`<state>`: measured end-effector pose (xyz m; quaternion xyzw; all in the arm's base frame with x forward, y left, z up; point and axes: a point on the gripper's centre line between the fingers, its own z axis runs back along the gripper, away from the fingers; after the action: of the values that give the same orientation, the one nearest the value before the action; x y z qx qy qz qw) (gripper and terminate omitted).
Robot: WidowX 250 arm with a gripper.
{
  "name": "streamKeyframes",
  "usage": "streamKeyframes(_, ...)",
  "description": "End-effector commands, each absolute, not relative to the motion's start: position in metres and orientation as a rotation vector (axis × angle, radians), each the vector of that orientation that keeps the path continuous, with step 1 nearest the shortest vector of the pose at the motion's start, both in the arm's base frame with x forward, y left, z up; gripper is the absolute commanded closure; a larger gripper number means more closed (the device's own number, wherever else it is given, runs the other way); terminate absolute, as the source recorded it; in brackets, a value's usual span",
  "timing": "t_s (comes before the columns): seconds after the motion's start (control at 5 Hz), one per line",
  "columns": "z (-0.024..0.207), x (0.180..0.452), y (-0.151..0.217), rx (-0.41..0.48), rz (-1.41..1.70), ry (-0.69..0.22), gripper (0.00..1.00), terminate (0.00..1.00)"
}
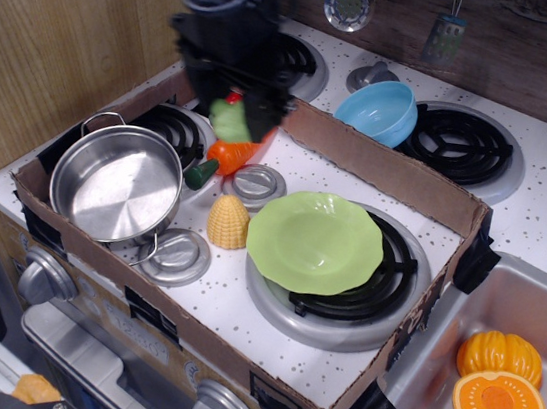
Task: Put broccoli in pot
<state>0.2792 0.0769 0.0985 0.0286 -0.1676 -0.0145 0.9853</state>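
- Only one view, from above the toy stove: the gripper (pixel 233 116) hangs in the air over the back of the cardboard tray (pixel 398 181), its dark fingers pinching the broccoli (pixel 228 119).
- The broccoli is off the surface, above the carrot (pixel 232 151), and up and to the right of the pot (pixel 117 182) in the picture; it is near the pot but not yet over it.
- The pot stands upright and empty at the tray's left end, its loop handles at back and front.
- Handling, as a judgement: the broccoli looks like a small hollow plastic toy, so light and stiff, with a smooth skin that may slip. The lumpy top gives the fingers something to bite on; a hold across the floret looks safer than one on the short stem.
- It looks unlikely to break if dropped, but it may bounce or roll on the pot's steel bottom, so a low release seems wise.
- The corn (pixel 228 222) and the green plate (pixel 315 241) lie well clear of the way to the pot.
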Motion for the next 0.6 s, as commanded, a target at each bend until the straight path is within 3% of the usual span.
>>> streamKeyframes(0.0,0.106,0.252,0.091,0.087,0.015,-0.397,1.0,0.0)
streamKeyframes(0.4,0.087,0.238,0.109,0.098,0.021,-0.429,1.0,0.0)
